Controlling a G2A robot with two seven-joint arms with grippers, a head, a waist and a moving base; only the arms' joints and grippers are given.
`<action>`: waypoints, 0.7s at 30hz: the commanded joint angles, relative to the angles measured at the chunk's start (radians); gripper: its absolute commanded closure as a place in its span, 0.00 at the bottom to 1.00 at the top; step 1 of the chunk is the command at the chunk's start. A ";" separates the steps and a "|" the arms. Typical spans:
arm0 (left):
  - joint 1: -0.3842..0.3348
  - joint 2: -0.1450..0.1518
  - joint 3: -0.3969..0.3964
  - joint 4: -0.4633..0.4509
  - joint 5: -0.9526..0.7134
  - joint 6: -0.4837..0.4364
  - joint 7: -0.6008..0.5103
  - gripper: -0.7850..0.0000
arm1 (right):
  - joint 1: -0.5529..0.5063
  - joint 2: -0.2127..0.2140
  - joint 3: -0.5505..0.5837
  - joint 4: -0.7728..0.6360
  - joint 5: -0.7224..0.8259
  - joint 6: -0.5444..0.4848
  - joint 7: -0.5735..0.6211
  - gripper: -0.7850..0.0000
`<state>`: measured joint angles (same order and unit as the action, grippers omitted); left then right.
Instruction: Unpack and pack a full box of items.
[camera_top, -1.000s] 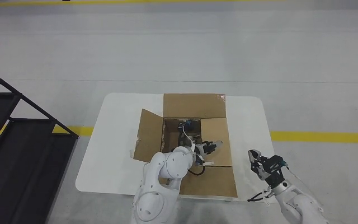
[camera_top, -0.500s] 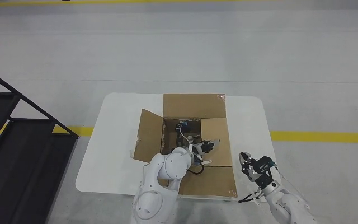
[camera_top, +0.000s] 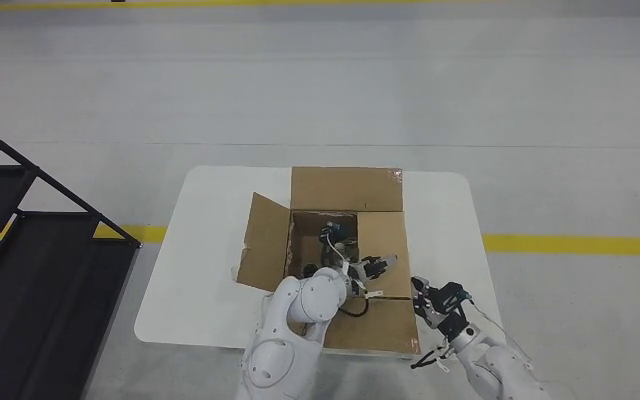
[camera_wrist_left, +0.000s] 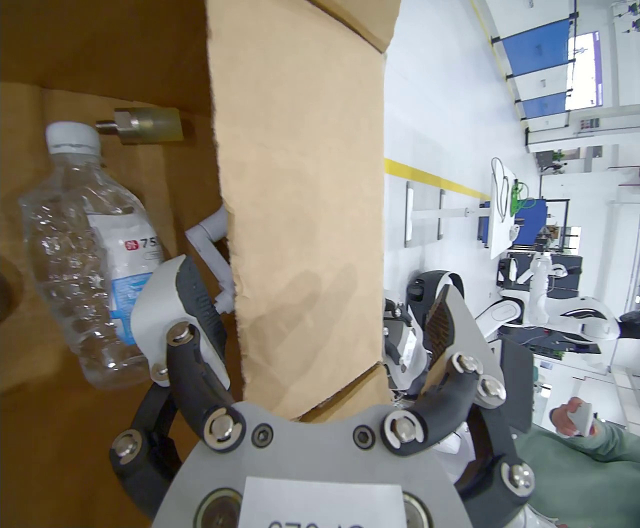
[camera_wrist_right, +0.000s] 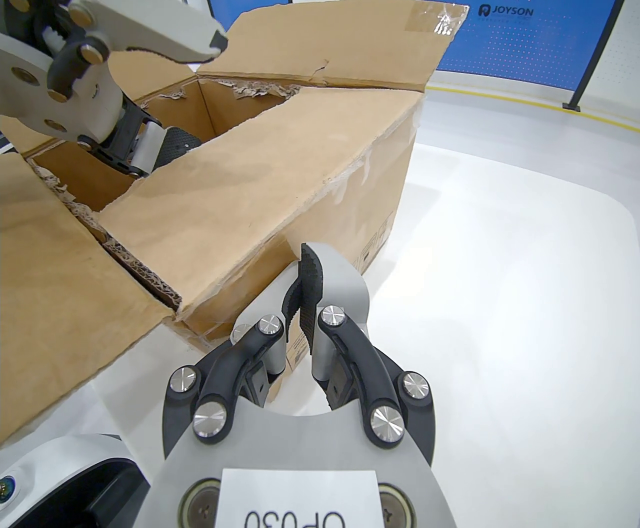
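Centrally, a cardboard box (camera_top: 348, 188) stands open on the white desk (camera_top: 210, 260). Three of its flaps are folded outward. The fourth flap (camera_wrist_left: 300, 200), on the robot's right side of the box, lies slanted over part of the opening.

The left arm (camera_top: 310, 300) is above the near edge of the box. Its jaws are spread and straddle the free edge of the slanted flap, one finger (camera_wrist_left: 192, 295) below it inside the box and the other finger (camera_wrist_right: 150, 30) above it. Whether either finger touches the cardboard cannot be told.

On the floor of the box lies a clear plastic bottle (camera_wrist_left: 85, 270) with a white cap. A small brass-coloured metal fitting (camera_wrist_left: 145, 125) rests just beside the cap. A white plastic part (camera_wrist_left: 212, 250) lies near the bottle, partly hidden under the flap.

The right arm (camera_top: 475, 350) is outside the box, by the near corner of its right-hand wall (camera_wrist_right: 310, 225). Its jaws are pressed together, hold nothing, and sit just beside that wall.
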<state>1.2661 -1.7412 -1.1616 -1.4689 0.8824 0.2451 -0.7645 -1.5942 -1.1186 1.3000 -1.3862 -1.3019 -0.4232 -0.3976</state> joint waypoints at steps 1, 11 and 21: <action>0.010 0.001 0.003 -0.013 -0.024 0.007 -0.004 0.00 | -0.002 -0.001 -0.004 -0.003 -0.001 -0.003 -0.001 1.00; 0.068 0.011 0.022 -0.138 -0.122 0.050 -0.025 0.00 | -0.028 0.002 0.001 -0.039 -0.010 -0.018 -0.004 1.00; 0.030 0.016 0.074 -0.190 -0.165 0.061 -0.021 0.00 | -0.057 0.006 0.038 -0.078 0.009 -0.003 -0.011 0.95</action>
<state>1.3060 -1.7250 -1.0971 -1.6656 0.7203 0.3115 -0.7919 -1.6464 -1.1127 1.3311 -1.4587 -1.2988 -0.4342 -0.4050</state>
